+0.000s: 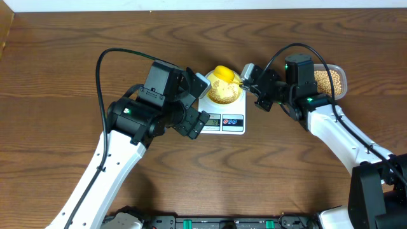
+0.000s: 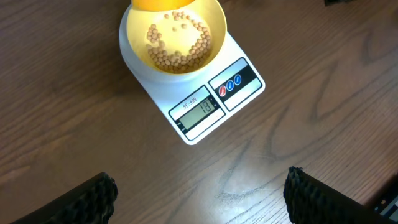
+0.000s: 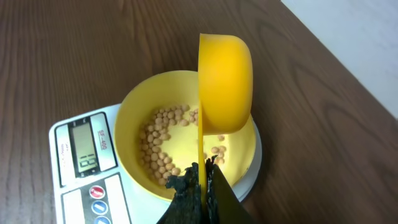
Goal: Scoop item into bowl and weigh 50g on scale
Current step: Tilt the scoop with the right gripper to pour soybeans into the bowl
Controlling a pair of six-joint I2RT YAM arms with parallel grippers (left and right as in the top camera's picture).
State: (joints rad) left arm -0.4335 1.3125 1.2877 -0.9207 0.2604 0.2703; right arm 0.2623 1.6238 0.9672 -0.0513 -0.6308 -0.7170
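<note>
A pale-yellow bowl (image 1: 224, 93) (image 2: 174, 37) (image 3: 134, 124) sits on the white scale (image 1: 224, 121) (image 2: 205, 102) (image 3: 81, 180) and holds a layer of tan beans (image 2: 177, 46) (image 3: 163, 146). My right gripper (image 1: 249, 81) (image 3: 202, 180) is shut on the thin handle of a bright yellow scoop (image 1: 222, 74) (image 3: 224, 84), which is tipped on its side over the bowl. My left gripper (image 1: 200, 86) (image 2: 199, 193) stands open over bare wood at the left side of the scale, holding nothing; its fingers (image 2: 81, 199) show at the frame's lower corners.
A clear tub (image 1: 332, 81) of more beans stands at the right behind my right arm. The scale's display (image 2: 199, 107) (image 3: 84, 146) and buttons face the table's front. Bare wood lies all round.
</note>
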